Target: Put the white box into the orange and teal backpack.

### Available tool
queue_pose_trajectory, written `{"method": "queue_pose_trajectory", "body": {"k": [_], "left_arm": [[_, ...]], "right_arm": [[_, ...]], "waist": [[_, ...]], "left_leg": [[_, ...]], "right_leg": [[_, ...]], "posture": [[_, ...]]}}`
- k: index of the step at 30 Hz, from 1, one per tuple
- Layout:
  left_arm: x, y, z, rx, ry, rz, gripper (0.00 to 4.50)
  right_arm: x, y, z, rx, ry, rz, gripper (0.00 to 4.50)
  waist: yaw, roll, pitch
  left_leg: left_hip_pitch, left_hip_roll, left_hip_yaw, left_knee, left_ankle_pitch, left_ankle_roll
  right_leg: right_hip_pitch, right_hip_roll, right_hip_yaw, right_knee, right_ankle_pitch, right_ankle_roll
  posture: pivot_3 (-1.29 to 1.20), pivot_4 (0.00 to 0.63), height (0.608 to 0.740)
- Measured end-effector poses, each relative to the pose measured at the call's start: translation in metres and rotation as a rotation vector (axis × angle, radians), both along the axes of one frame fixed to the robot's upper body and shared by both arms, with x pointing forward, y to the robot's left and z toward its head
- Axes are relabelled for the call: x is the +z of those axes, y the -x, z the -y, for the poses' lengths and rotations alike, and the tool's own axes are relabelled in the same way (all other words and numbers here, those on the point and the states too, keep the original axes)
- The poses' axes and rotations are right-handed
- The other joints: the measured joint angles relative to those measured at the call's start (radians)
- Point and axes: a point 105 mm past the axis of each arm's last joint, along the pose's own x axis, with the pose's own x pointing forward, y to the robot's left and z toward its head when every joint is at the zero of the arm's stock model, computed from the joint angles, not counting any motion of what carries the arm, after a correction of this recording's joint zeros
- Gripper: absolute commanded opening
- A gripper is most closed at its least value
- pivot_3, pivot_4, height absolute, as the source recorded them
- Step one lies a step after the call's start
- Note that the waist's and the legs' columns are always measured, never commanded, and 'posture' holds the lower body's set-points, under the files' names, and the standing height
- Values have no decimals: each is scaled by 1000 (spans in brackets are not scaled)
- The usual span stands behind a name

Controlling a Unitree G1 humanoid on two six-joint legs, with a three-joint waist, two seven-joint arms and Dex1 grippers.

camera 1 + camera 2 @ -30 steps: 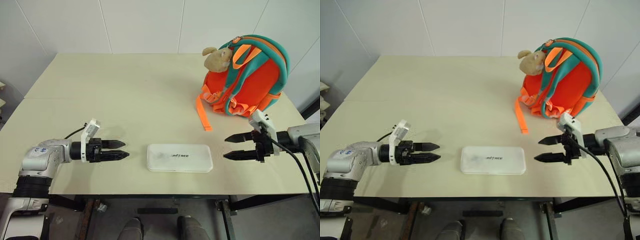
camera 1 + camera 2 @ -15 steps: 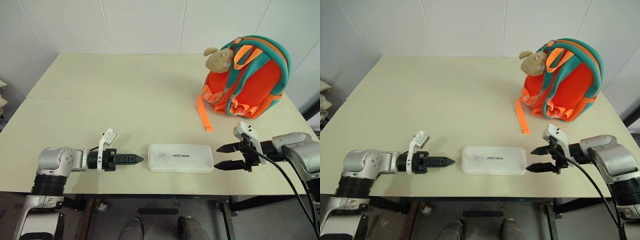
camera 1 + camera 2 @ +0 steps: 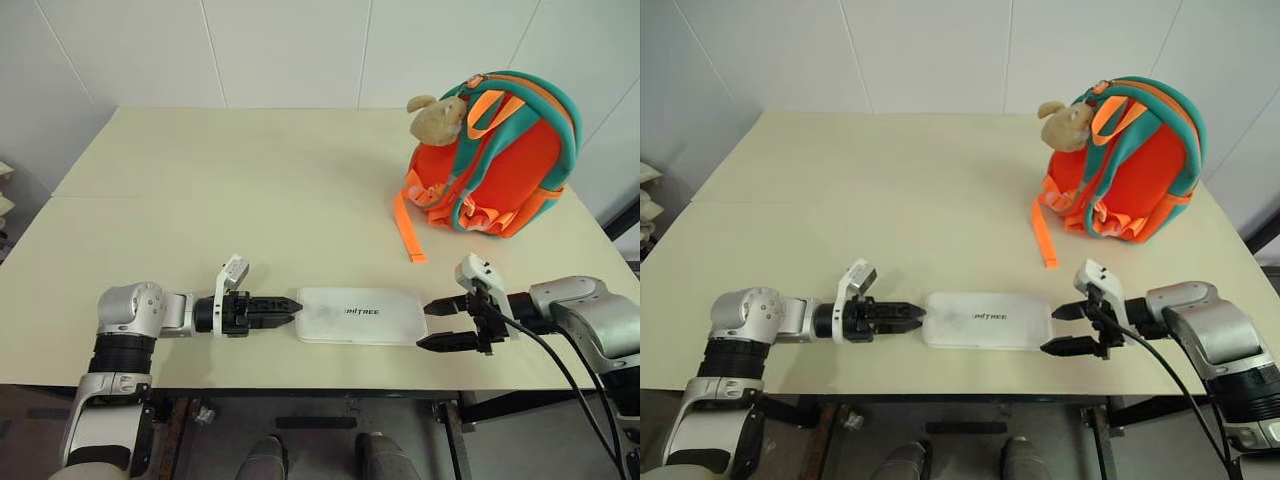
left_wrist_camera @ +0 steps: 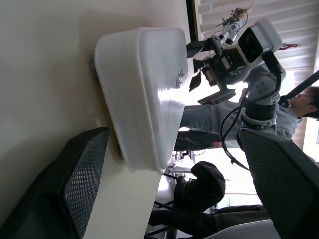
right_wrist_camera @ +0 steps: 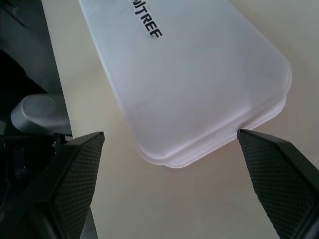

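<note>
The white box [image 3: 360,316] lies flat near the table's front edge, "UNITREE" lettering on top. My left gripper [image 3: 291,306] is open just off the box's left end, fingers turned one above the other; in the left wrist view the box [image 4: 144,89] lies ahead between its fingers [image 4: 75,189]. My right gripper [image 3: 426,326] is open at the box's right end, fingertips level with that short edge; the right wrist view shows the box [image 5: 189,74] just ahead of the tips. The orange and teal backpack [image 3: 500,165] stands upright at the far right.
A beige plush toy [image 3: 437,118] hangs on the backpack's left side. An orange strap [image 3: 408,232] trails from it over the cream table [image 3: 230,190] toward the box. The table's front edge [image 3: 300,386] runs close in front of the box. White wall behind.
Both grippers have come inward and down to the box's two ends. The left one has rolled, so its fingers now sit one above the other. The box has not moved.
</note>
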Motion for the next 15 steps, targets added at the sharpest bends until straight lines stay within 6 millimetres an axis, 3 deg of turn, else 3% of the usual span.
{"method": "queue_pose_trajectory", "body": {"k": [9, 15], "left_arm": [[-2, -7, 5, -3, 3, -24, 4480], [-3, -7, 24, -69, 17, -40, 4480]], "right_arm": [[-4, -1, 0, -8, 3, 27, 4500], [-4, -2, -11, 48, -31, 81, 4500]], "waist": [[1, -1, -2], [0, -1, -2]], "left_leg": [[2, 0, 0, 0, 3, -1], [1, 0, 0, 0, 3, -1]], "right_leg": [[3, 0, 0, -1, 0, -1], [2, 0, 0, -2, 1, 0]], "posture": [[0, 150, 740], [0, 150, 740]]}}
